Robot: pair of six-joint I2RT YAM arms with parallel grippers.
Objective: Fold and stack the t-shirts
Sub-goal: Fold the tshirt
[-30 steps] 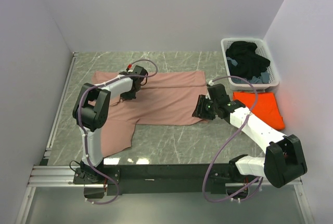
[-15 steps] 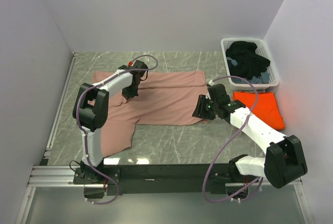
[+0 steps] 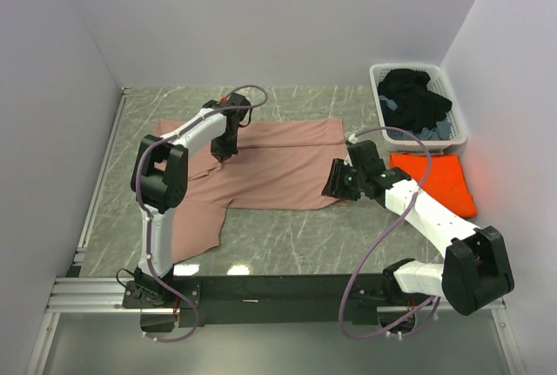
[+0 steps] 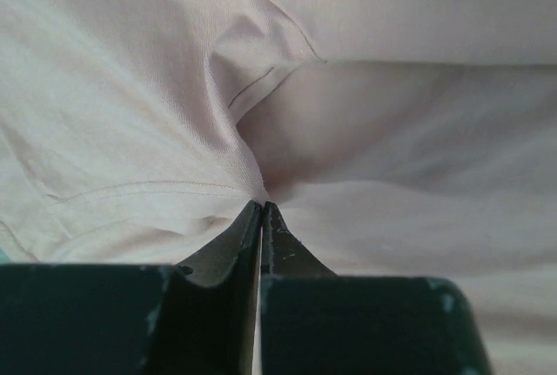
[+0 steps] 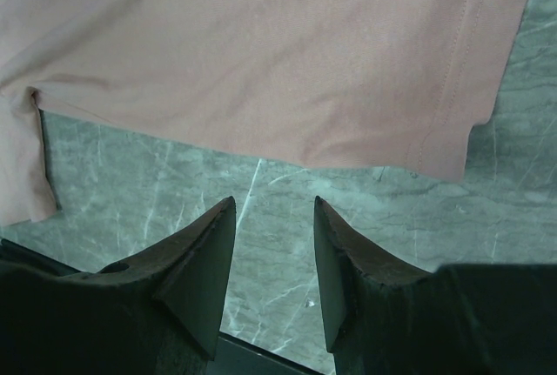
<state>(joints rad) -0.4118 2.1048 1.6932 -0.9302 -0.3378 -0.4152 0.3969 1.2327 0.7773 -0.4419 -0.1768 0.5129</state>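
Observation:
The dusty-pink t-shirt [image 3: 278,166] lies spread across the middle of the table, with one part hanging toward the near left. My left gripper [image 3: 224,149] is over its upper left area, shut on a pinch of the pink fabric [image 4: 261,192], which puckers up to the closed tips of the left gripper [image 4: 262,205]. My right gripper [image 3: 336,182] hovers open at the shirt's right hem. In the right wrist view this right gripper [image 5: 274,205] has only bare table between its fingers, just short of the pink hem [image 5: 348,144]. The orange t-shirt [image 3: 439,182] lies folded at the right.
A white laundry basket [image 3: 459,136] with dark clothes stands at the back right, just behind the orange shirt. The marble tabletop [image 3: 296,231] shows in front of the pink shirt. Walls close in the left, back and right sides.
My left gripper has moved to the right and a little up with the pinched pink fabric. The right arm has not moved.

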